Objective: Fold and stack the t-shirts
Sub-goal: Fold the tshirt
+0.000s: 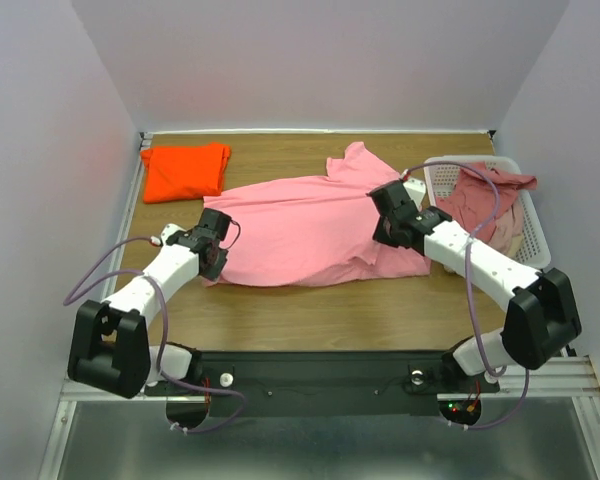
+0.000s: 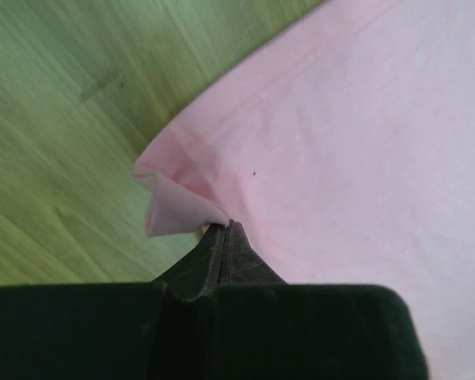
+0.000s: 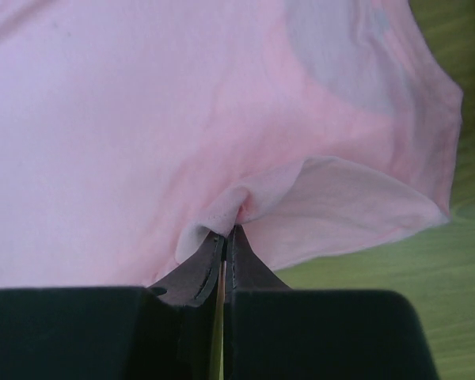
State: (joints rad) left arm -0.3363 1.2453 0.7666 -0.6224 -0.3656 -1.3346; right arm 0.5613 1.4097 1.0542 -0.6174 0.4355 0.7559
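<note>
**Both arms grip the pink tee.** My left gripper [image 2: 226,228] was clamped on a small flap of stitched hem at one corner of the soft bubblegum-pink cotton t-shirt [image 1: 310,225]. My right gripper [image 3: 228,231] was pinched tight on a gathered tuck of the same shirt at its opposite end.

The risk, as I judged it, was that each pinch held only a thin nip of cloth. An uneven lift, or one arm pulling ahead of the other, could slip the fabric free. It could also drag the shirt askew across the pale wooden table [image 1: 310,310] and leave the fold crooked.

The shirt lay spread flat on the table between my two grippers, lightly rippled, with one sleeve pointing away beyond my right gripper. Beyond my left gripper sat a bright orange t-shirt [image 1: 185,170], folded into a rough square. Just outside my right gripper, a white plastic mesh basket [image 1: 535,240] held a crumpled dusty-rose t-shirt [image 1: 485,200].
</note>
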